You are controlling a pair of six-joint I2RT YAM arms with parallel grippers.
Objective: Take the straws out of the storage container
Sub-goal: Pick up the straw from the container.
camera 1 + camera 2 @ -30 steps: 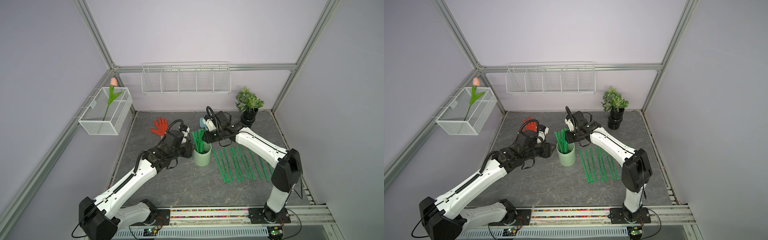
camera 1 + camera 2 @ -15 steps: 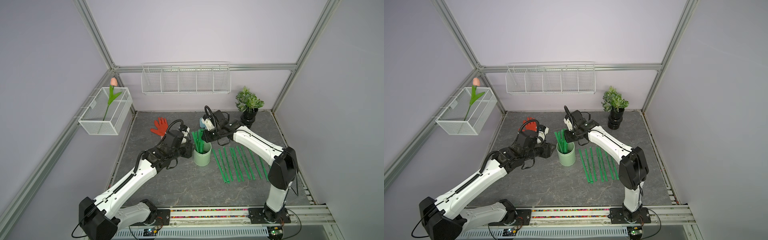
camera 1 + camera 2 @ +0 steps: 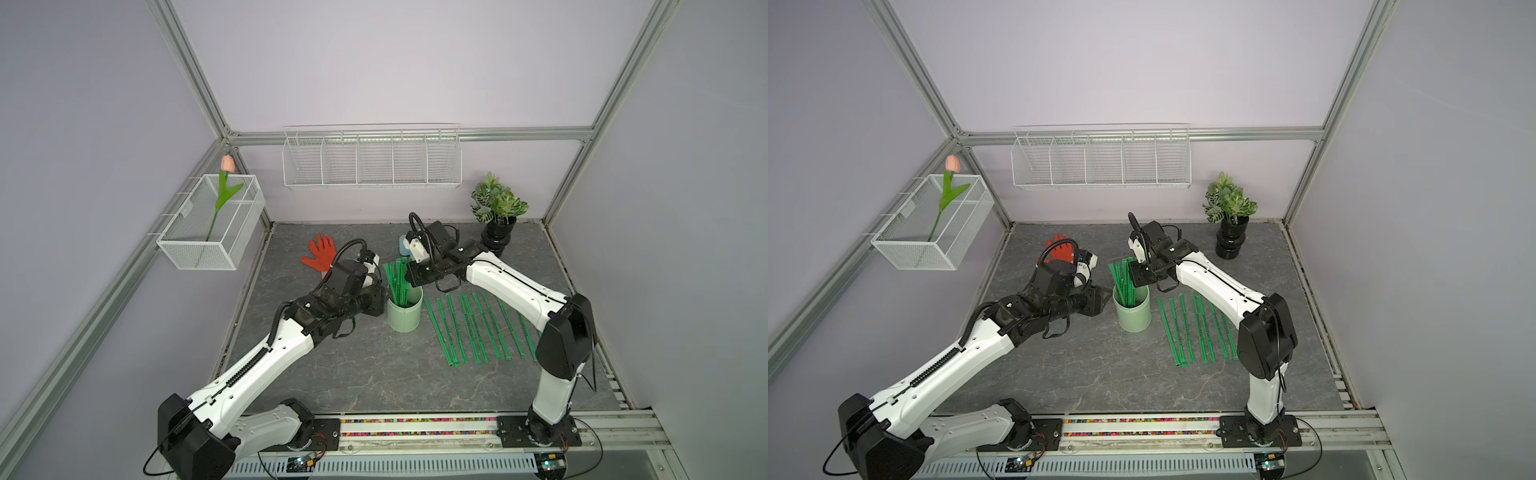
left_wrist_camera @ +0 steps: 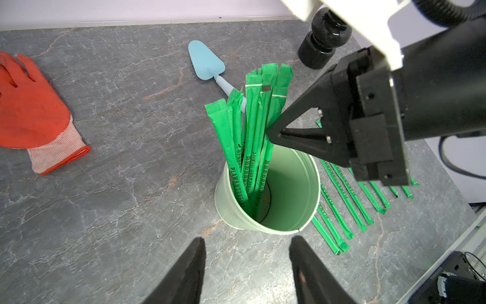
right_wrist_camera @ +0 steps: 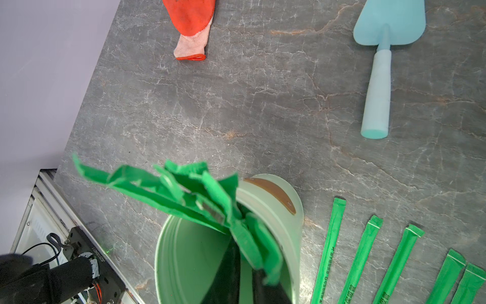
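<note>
One storage container (image 3: 405, 318) holds about six straws (image 4: 226, 136); some eight lie on the bench (image 3: 374, 374). The right gripper (image 4: 271, 131) is closing on several in the container; the left gripper (image 4: 247, 239) stands open.

**Left arm** (image 3: 286, 340) and **right arm** (image 3: 511, 291): white link shells, black joint housings, black base blocks. A black ribbed cable (image 3: 249, 365) runs along the left arm; black corrugated hoses (image 3: 417, 232) arch above both wrists. **Right gripper** (image 4: 271, 131) and **left gripper** (image 4: 246, 240): matte black, wedge-shaped fingers (image 4: 310, 115); small silver screws (image 4: 319, 112) on the right.

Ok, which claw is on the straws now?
The right claw, closing on straws above the storage container; the left claw stands open just short of it, holding nothing.
</note>
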